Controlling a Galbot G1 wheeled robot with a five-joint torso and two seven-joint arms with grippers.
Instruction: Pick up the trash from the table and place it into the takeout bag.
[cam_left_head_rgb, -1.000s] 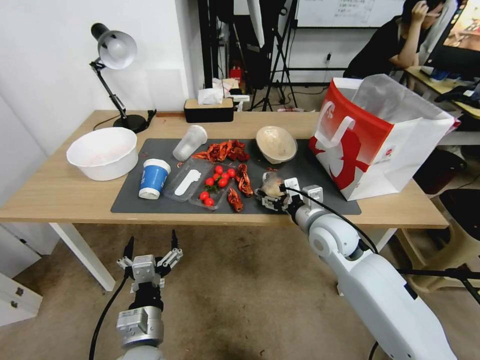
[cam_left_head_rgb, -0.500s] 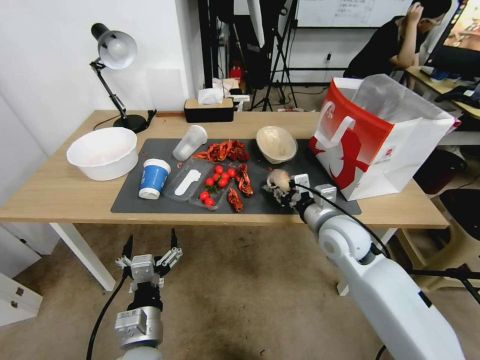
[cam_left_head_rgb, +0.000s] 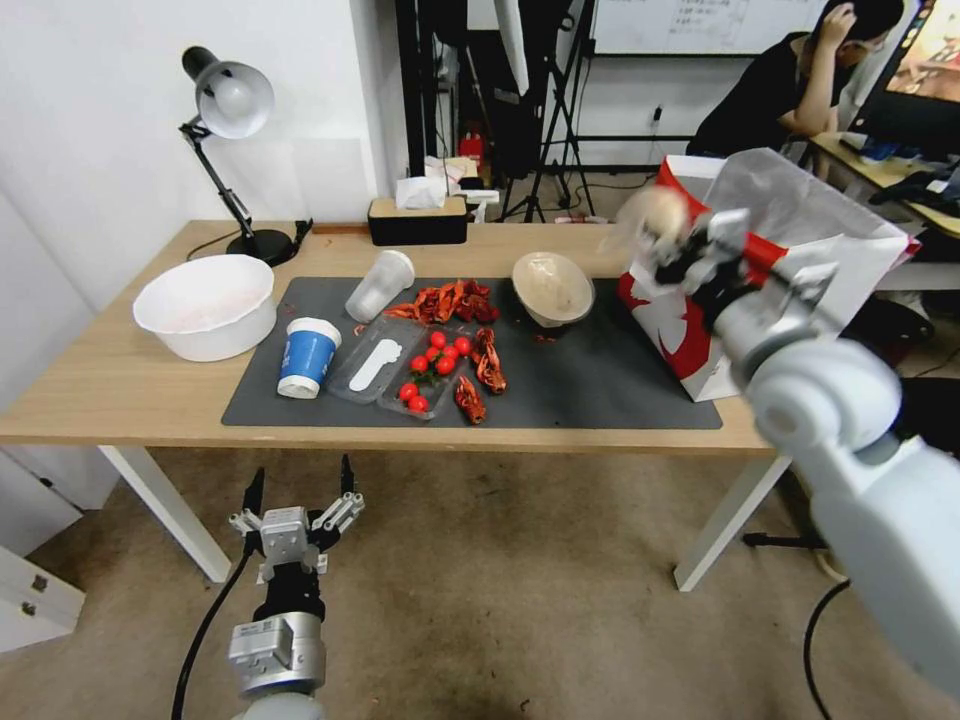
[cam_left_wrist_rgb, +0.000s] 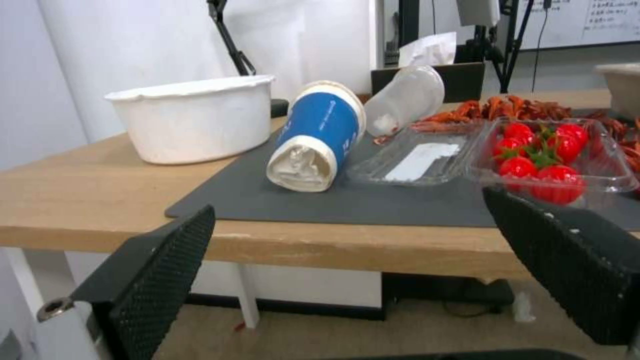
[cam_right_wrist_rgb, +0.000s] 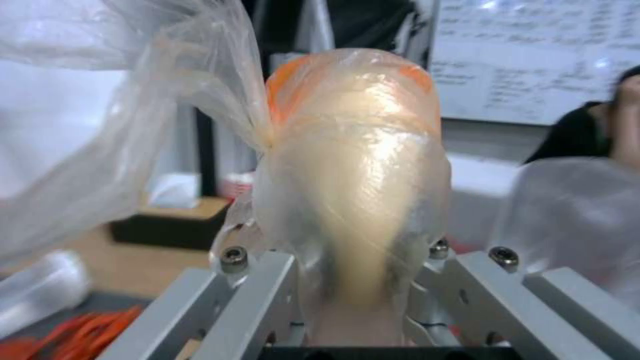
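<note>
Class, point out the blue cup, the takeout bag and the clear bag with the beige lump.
blue cup (cam_left_head_rgb: 306, 356), head view, blue side wall.
takeout bag (cam_left_head_rgb: 850, 270), head view, white side panel.
clear bag with the beige lump (cam_right_wrist_rgb: 357, 165), right wrist view, lump's middle.

Right gripper (cam_left_head_rgb: 668, 240): raised at the takeout bag (cam_left_head_rgb: 800, 300) near rim, clamped on clear bag (cam_left_head_rgb: 648, 215) with beige lump.
Left gripper (cam_left_head_rgb: 300, 497): low, before the table (cam_left_head_rgb: 120, 380), fingers spread.
Mat (cam_left_head_rgb: 600, 385): blue cup (cam_left_head_rgb: 306, 356) lying, plastic cup (cam_left_head_rgb: 379, 285) lying, bowl (cam_left_head_rgb: 552, 288) tilted.
</note>
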